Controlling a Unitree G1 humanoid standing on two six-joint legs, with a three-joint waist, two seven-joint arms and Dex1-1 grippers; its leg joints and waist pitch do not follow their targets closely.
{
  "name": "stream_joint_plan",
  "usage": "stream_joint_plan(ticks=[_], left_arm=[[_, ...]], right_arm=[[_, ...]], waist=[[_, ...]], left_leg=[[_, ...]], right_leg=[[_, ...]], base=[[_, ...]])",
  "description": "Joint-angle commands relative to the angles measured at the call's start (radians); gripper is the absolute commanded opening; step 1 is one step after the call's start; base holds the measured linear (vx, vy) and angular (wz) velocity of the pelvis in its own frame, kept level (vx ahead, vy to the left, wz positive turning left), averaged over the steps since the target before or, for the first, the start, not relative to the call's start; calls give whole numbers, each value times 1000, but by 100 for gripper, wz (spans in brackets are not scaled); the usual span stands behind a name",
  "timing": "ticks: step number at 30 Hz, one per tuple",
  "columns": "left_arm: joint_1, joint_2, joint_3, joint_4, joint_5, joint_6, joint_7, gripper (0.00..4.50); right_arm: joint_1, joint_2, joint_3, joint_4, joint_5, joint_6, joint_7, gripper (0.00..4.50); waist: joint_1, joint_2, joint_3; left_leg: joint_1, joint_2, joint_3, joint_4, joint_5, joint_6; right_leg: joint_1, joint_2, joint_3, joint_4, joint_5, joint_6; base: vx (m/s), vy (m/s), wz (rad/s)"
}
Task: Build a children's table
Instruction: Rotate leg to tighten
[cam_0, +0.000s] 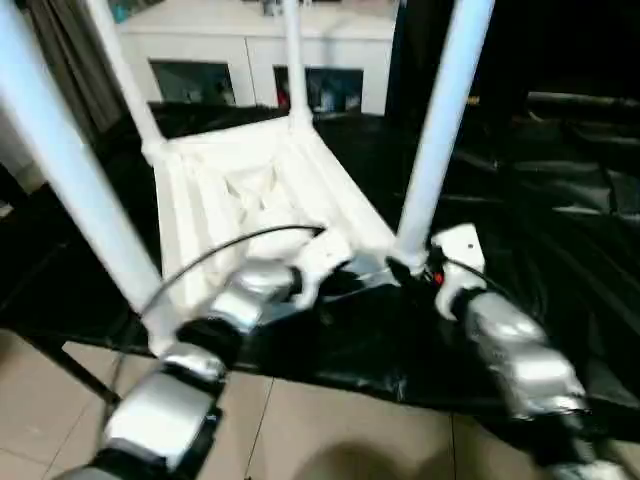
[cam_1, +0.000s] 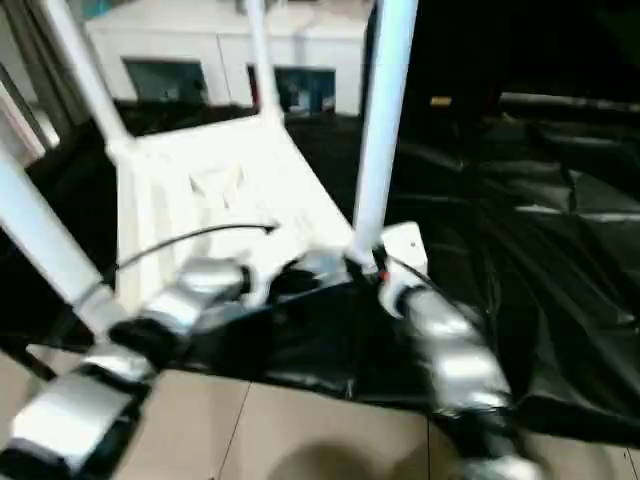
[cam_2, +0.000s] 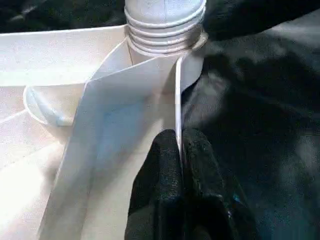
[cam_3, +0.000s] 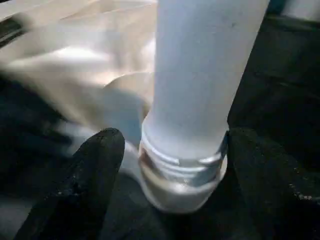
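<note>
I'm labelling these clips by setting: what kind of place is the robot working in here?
Probably an indoor room, perhaps a home-like test space. A white cabinet with glass doors stands at the back, the floor is pale tile, and the upturned white table lies on black sheeting spread over a work surface.

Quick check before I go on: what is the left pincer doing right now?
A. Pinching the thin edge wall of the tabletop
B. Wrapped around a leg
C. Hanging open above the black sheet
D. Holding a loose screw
A: in the left wrist view the left pincer has its two black fingers closed on the thin white edge wall of the tabletop, just below the leg's threaded base.
</note>
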Motion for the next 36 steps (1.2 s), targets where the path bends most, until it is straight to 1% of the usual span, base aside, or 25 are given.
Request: stream_joint_plan(ticks=[1,2,3,4,5,6,7,8,9,10,12,14,17,18,20,21,27,29,30,31,32,33,34,35,36], left_arm=[[53,30,-21,-39,-38,-15,-156,0],[53,31,-22,-41,-39,-14,-159,0],[60,41,-24,-53,-45,-13,-189,0],[72,59,-28,-77,-55,-5,-237,0],[85,79,-32,-104,-65,-2,-287,0],[94,90,-34,-125,-74,12,-320,0],[100,98,-37,-140,-79,24,-342,0],[105,105,-41,-153,-83,36,-360,0],[113,116,-47,-174,-88,54,-390,0],[117,121,-50,-185,-90,63,-404,0],[119,122,-44,-190,-92,64,-398,0],[115,121,-40,-181,-85,53,-379,0],[116,123,-36,-186,-80,54,-375,0],[118,125,-34,-191,-79,55,-378,0],[119,125,-35,-197,-82,63,-380,0],[122,126,-35,-205,-83,72,-381,0],[128,126,-36,-213,-83,82,-385,0],[127,121,-34,-208,-79,80,-366,0],[113,96,-25,-175,-54,80,-269,0],[107,86,-22,-163,-46,81,-236,0],[101,71,-19,-151,-39,81,-200,0],[93,54,-16,-138,-32,87,-159,0],[77,19,-16,-113,-17,92,-90,0],[65,-7,-19,-96,-8,100,-48,0],[59,-22,-20,-87,-3,105,-25,0]], right_arm=[[23,-37,50,-56,42,37,131,357],[24,-39,50,-57,42,38,132,357],[27,-51,49,-64,48,42,151,357],[32,-72,47,-74,55,47,179,357],[33,-93,46,-82,68,54,205,357],[32,-102,49,-85,71,58,214,357],[29,-106,51,-85,71,58,219,357],[26,-107,53,-84,71,59,222,357],[21,-108,55,-80,71,61,226,357],[17,-107,55,-77,71,61,229,357],[7,-102,64,-54,64,55,239,357],[-1,-97,66,-37,60,49,243,357],[-4,-98,66,-41,70,55,248,320],[-3,-101,67,-47,75,59,252,320],[-3,-102,66,-47,77,59,255,307],[-2,-104,63,-46,81,57,261,290],[6,-102,59,-47,88,58,266,277],[15,-91,54,-49,89,56,253,276],[20,-44,29,-28,74,47,163,276],[20,-26,20,-18,66,42,129,276],[21,-3,10,-8,59,43,85,276],[22,20,6,-1,51,40,46,276],[24,69,1,16,31,32,-35,276],[18,110,-13,33,25,37,-100,276],[15,134,-22,44,22,41,-140,276]], waist=[[7,-27,-47],[6,-26,-47],[6,-26,-47],[7,-24,-52],[8,-21,-54],[8,-20,-55],[7,-19,-57],[10,-17,-59],[10,-20,-60],[12,-18,-60],[13,-19,-60],[13,-20,-59],[14,-21,-57],[14,-21,-57],[15,-22,-58],[15,-20,-58],[14,-19,-61],[15,-20,-61],[15,-18,-61],[12,-20,-58],[9,-20,-55],[8,-22,-54],[2,-21,-49],[2,-20,-48],[-1,-21,-47]], left_leg=[[-12,40,-8,-57,-247,96],[-15,40,-8,-58,-236,99],[-15,40,-8,-58,-236,99],[-8,43,-6,-56,-231,98],[-7,47,-6,-55,-213,103],[-7,47,-6,-54,-203,108],[-7,49,-3,-49,-159,123],[-5,49,-3,-46,-148,128],[-6,50,-2,-45,-136,134],[-8,49,-1,-43,-119,143],[-7,49,0,-41,-114,150],[-8,47,1,-40,-125,146],[-7,47,2,-42,-150,131],[-6,48,2,-43,-156,123],[-7,47,1,-42,-147,121],[-7,47,1,-41,-143,121],[-7,45,2,-36,-111,138],[-7,45,2,-36,-114,140],[-6,46,2,-36,-119,137],[-6,46,1,-38,-134,128],[-6,44,1,-42,-160,107],[-6,43,1,-42,-178,97],[-1,42,0,-49,-238,62],[3,42,0,-50,-258,52],[4,41,1,-51,-273,43]], right_leg=[[42,-42,42,-99,-283,-195],[44,-41,41,-96,-267,-205],[44,-41,41,-96,-267,-205],[39,-40,41,-93,-238,-223],[40,-40,41,-87,-190,-244],[40,-39,40,-84,-162,-253],[41,-37,39,-74,-67,-283],[41,-37,39,-70,-39,-293],[42,-36,38,-67,-14,-300],[43,-36,36,-62,15,-309],[43,-38,36,-61,26,-315],[44,-40,36,-62,4,-313],[45,-42,37,-67,-40,-302],[45,-42,38,-68,-52,-296],[46,-42,38,-67,-43,-294],[46,-42,38,-66,-38,-294],[48,-40,37,-60,18,-308],[48,-40,36,-61,10,-308],[47,-40,36,-61,1,-307],[44,-42,37,-66,-21,-303],[44,-41,38,-71,-68,-295],[44,-41,37,-74,-99,-290],[40,-41,38,-86,-216,-258],[37,-42,38,-91,-251,-249],[34,-41,40,-94,-276,-241]], base=[[0,0,0],[0,0,0],[0,0,0],[0,0,0],[0,0,0],[0,0,0],[0,0,0],[0,0,0],[0,0,0],[0,0,0],[0,0,0],[0,0,0],[0,0,0],[0,0,0],[0,0,0],[0,0,0],[0,0,0],[0,0,0],[0,0,0],[0,0,0],[0,0,0],[0,0,0],[0,0,0],[0,0,0],[-58,1,3]])
